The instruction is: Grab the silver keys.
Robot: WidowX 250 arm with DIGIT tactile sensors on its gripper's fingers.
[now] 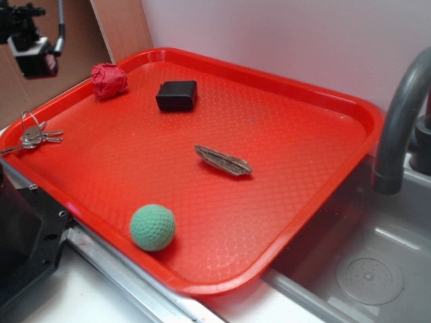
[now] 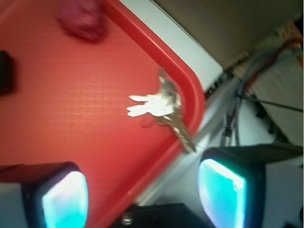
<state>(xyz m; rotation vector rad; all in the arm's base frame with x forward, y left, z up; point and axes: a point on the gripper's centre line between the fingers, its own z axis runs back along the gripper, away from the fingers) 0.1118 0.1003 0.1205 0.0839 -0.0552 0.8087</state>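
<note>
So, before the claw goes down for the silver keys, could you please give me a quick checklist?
1. Claw open: ok, wide gap between the fingers.
2. Claw empty: ok.
3. Silver keys in view: ok, by the tray rim at its corner.
4. Keys free of other things: ok, red ball sits apart.
5. Claw centred over keys: not ok, keys lie ahead of the gap.
6. Room beside the rim for a finger: cannot tell.

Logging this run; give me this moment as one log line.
target: silver keys at red tray corner rim | claw: open, above keys, apart | grasp: not yet
</note>
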